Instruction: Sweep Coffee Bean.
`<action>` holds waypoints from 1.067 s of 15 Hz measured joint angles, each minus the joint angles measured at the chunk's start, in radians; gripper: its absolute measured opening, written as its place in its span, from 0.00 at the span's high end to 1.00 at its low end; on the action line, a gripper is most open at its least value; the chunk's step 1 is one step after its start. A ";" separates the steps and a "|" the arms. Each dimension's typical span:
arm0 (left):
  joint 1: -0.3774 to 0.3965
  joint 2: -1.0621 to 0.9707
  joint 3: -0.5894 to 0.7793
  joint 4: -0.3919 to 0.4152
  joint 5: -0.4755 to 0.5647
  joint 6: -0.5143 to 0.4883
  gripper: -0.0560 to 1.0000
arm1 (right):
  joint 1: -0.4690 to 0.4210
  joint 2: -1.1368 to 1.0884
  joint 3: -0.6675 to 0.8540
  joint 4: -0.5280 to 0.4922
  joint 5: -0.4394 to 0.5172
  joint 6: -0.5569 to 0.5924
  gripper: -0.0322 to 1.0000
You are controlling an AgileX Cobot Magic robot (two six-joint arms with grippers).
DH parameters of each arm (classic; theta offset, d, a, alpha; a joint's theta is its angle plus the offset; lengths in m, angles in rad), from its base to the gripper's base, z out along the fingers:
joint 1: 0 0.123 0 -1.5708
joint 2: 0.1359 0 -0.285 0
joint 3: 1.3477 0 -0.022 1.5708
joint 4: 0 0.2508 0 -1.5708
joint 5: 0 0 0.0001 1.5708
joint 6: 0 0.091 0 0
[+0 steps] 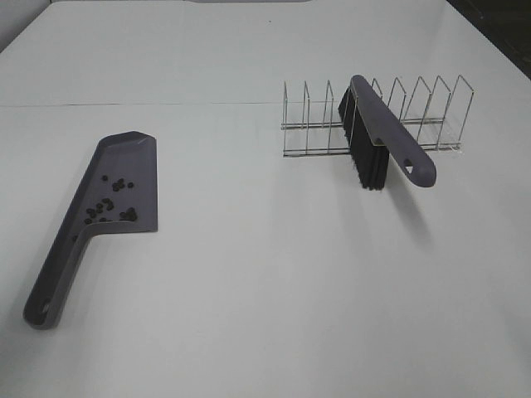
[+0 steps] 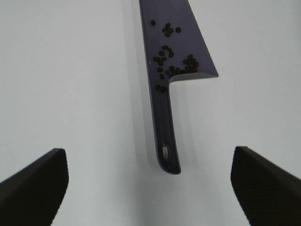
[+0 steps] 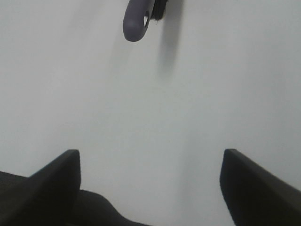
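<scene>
The grey-purple dustpan [image 1: 108, 186] lies flat on the white table at the left, handle toward the front. Several dark coffee beans [image 1: 109, 201] lie in its pan, also seen in the left wrist view [image 2: 171, 59]. The grey-purple brush [image 1: 377, 137] with black bristles rests in the wire rack [image 1: 415, 116] at the right. My left gripper [image 2: 150, 183] is open and empty, hovering before the dustpan handle [image 2: 167, 150]. My right gripper [image 3: 150, 183] is open and empty, short of the brush handle tip [image 3: 137, 19]. Neither gripper shows in the exterior high view.
The wire rack has several upright dividers. A table seam [image 1: 124, 105] runs across the far part of the white table [image 1: 274, 274].
</scene>
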 joint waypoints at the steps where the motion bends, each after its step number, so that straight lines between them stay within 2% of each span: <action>1: 0.000 -0.097 0.041 0.000 -0.001 -0.003 0.13 | 0.000 -0.039 0.025 0.000 -0.001 0.000 0.23; 4: 0.000 -0.351 0.114 0.006 0.042 -0.003 0.13 | 0.000 -0.154 0.096 0.002 -0.002 0.000 0.23; 6: 0.000 -0.476 0.120 0.042 0.159 -0.003 0.13 | 0.000 -0.199 0.117 0.003 0.002 0.000 0.23; 9: 0.000 -0.599 0.145 0.086 0.279 -0.004 0.13 | 0.000 -0.288 0.160 0.030 0.026 -0.017 0.23; 16: 0.000 -0.737 0.151 0.081 0.279 0.010 0.20 | 0.000 -0.355 0.216 0.101 0.071 -0.121 0.23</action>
